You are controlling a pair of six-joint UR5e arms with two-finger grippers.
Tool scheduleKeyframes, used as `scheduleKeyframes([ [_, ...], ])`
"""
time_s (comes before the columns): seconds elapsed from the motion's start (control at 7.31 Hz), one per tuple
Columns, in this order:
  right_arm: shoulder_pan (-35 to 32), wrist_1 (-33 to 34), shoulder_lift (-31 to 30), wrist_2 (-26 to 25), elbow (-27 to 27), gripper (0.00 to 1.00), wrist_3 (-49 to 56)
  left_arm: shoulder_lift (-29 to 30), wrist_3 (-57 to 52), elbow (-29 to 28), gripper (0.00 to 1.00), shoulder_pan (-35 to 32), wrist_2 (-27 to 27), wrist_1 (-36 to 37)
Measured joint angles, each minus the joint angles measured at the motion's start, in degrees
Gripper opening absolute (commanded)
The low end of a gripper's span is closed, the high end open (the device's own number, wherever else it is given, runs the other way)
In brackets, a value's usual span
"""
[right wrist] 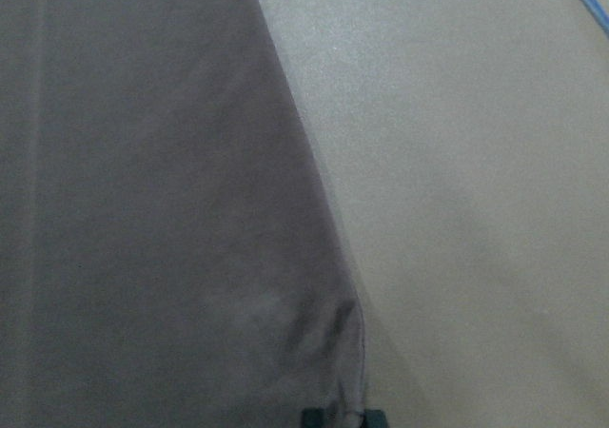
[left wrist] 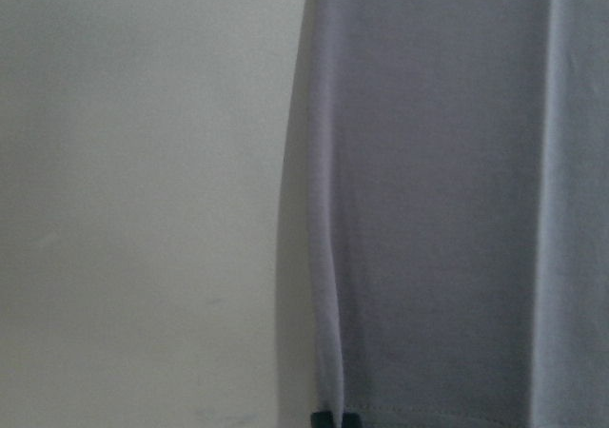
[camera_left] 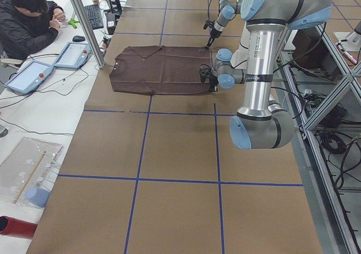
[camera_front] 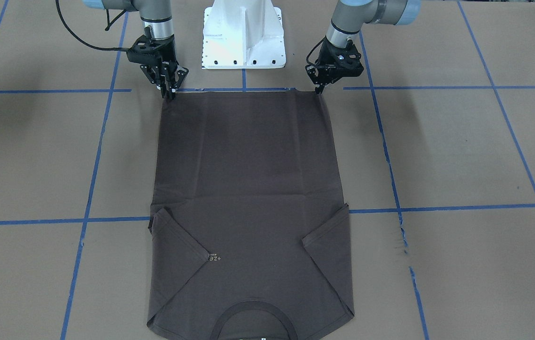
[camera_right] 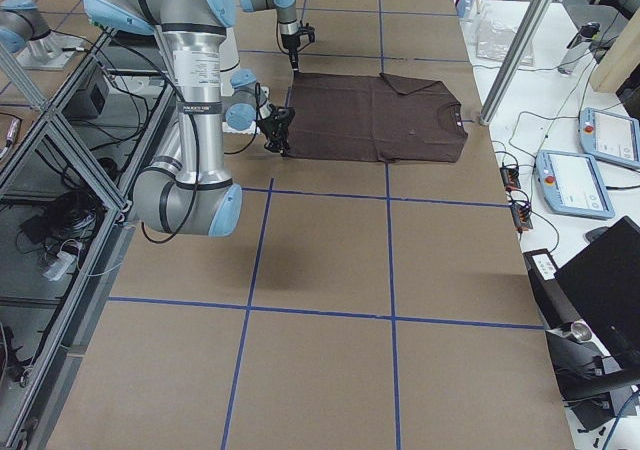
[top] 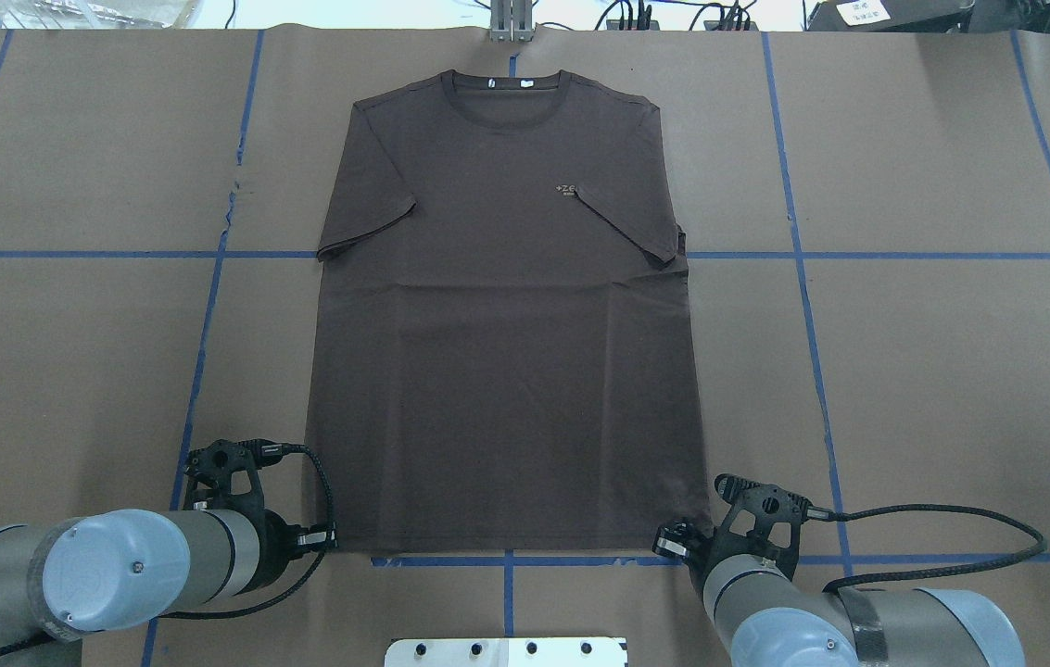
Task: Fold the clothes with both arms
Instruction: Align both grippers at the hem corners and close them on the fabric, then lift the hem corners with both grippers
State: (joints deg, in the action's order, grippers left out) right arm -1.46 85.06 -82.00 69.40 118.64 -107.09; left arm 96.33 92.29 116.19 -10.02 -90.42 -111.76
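Near the table's (top: 951, 389) edge by the robot's base, both grippers sit at the shirt's (top: 506, 371) hem corners. The left gripper (camera_front: 318, 89) looks pinched shut on a corner and the right gripper is still closing on the other. The shirt lies flat mid-table, sleeves folded in, collar (top: 506, 93) toward the far edge. To fold well, I'd judge both should lift together at equal height, keep the hem taut between them, carry it straight toward the collar, and lay it down square.

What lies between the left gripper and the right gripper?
The bottom hem of the T-shirt runs from the left gripper to the right gripper, one at each corner, along a blue tape line. The front-facing view shows it.
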Motion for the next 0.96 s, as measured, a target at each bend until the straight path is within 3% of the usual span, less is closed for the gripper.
scheduleKeyframes([
  [0.55,-1.0,0.9,-0.1,0.3,1.9,0.00,0.3,0.5,-0.2,1.4,0.00,-0.1,0.0,0.9],
  [0.68,-1.4,3.5,-0.3,0.6,5.3,0.00,0.4,0.9,-0.4,5.9,0.00,-0.2,-0.8,5.0],
  [0.96,-0.8,13.9,-0.3,2.2,17.1,0.00,0.4,4.6,-0.5,19.6,0.00,-0.6,-5.4,21.6],
])
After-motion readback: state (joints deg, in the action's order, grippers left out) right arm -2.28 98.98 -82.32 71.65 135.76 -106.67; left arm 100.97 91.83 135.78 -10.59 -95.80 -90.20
